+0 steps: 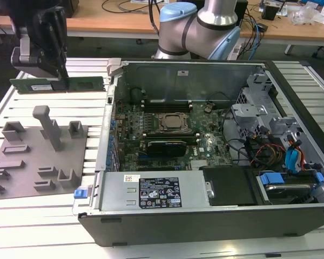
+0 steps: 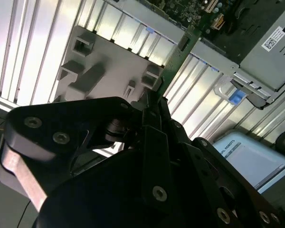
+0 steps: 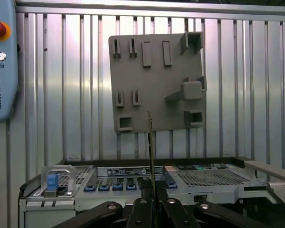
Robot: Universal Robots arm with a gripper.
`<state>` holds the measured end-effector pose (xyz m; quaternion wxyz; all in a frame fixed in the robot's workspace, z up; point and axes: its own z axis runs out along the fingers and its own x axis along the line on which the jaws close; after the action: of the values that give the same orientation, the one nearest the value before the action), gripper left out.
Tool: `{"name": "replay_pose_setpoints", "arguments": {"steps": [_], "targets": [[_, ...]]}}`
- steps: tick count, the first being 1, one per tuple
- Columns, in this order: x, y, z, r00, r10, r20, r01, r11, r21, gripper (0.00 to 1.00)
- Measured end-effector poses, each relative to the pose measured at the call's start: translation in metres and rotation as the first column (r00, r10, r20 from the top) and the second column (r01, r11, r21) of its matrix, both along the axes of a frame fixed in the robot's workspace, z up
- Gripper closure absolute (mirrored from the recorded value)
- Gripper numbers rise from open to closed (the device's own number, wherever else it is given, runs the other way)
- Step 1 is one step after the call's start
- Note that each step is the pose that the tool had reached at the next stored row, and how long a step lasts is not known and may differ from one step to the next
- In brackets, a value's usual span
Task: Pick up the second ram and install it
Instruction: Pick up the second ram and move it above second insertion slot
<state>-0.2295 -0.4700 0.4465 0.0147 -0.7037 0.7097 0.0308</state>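
**Ribbed table (image 1: 38, 216) with the second ram (image 1: 81, 83) held beside an open computer case (image 1: 205, 229)**

At the exterior view's left, a grey tray (image 1: 32, 162) is seen lying on the table; beyond it the gripper (image 1: 61, 76) is clamped on the second ram near its middle; the strip appears held clear of the table, its long axis running left to right. Well apart, to the exterior view's right, black memory slots (image 1: 167, 105) are laid along the same axis inside the case. In the first wrist view the ram (image 2: 178, 57) (image 3: 151, 142) is shown edge-on, pointing away from the fingers; its flat labelled face is presented in the exterior view.
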Motion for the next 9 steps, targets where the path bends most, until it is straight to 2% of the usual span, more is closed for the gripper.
{"name": "replay_pose_setpoints", "arguments": {"steps": [6,9], "targets": [[0.0218,0.0,-0.0001,1.0,0.0,0.0,0.0,1.0,0.0001,0.86],[0.0289,0.0,-0.0001,1.0,0.0,0.0,0.0,1.0,0.0,0.86]]}}
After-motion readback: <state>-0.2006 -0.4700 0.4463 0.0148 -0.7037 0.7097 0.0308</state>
